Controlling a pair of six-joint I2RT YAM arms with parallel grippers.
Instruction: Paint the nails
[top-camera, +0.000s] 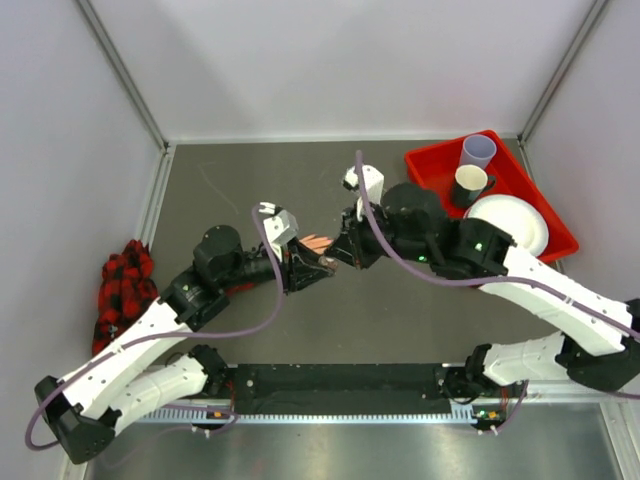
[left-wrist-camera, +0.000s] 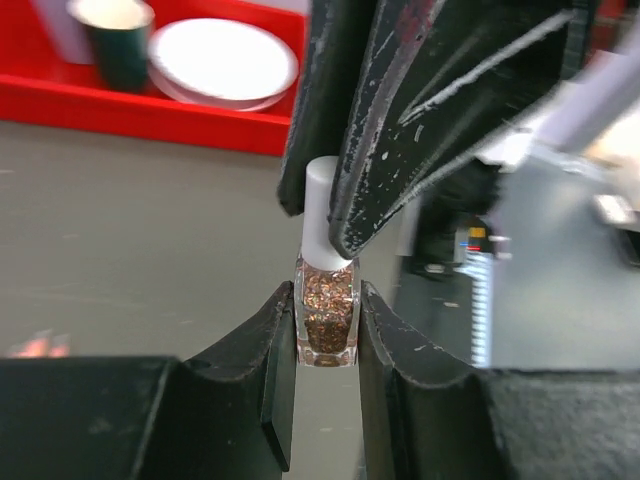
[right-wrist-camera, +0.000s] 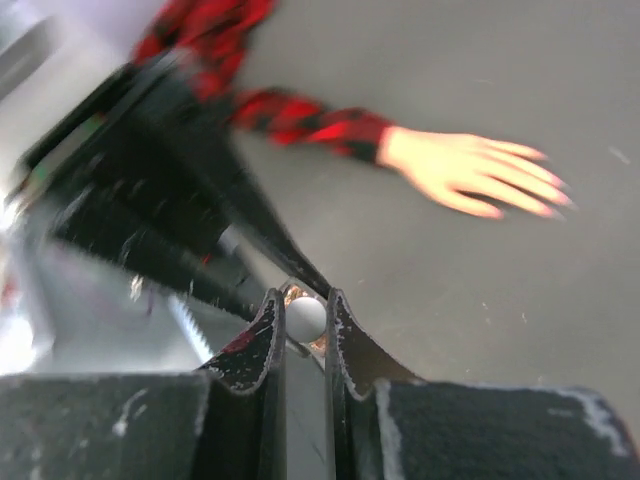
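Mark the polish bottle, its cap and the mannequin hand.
polish bottle (left-wrist-camera: 326, 310): left wrist view, glitter-filled glass body.
cap (right-wrist-camera: 306, 319): right wrist view, white round end.
mannequin hand (right-wrist-camera: 455, 170): right wrist view, middle of the peach hand.

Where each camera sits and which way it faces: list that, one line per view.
Top external: above and behind the bases, facing down on the table; both arms show, left tool facing right tool near the mannequin hand.
Left wrist: on the left arm, looking along its own fingers past the glitter bottle toward the red tray.
Right wrist: on the right arm, looking along its own fingers at the white cap, mannequin hand beyond.
Shared: both wrist views show the cap in the right tool.
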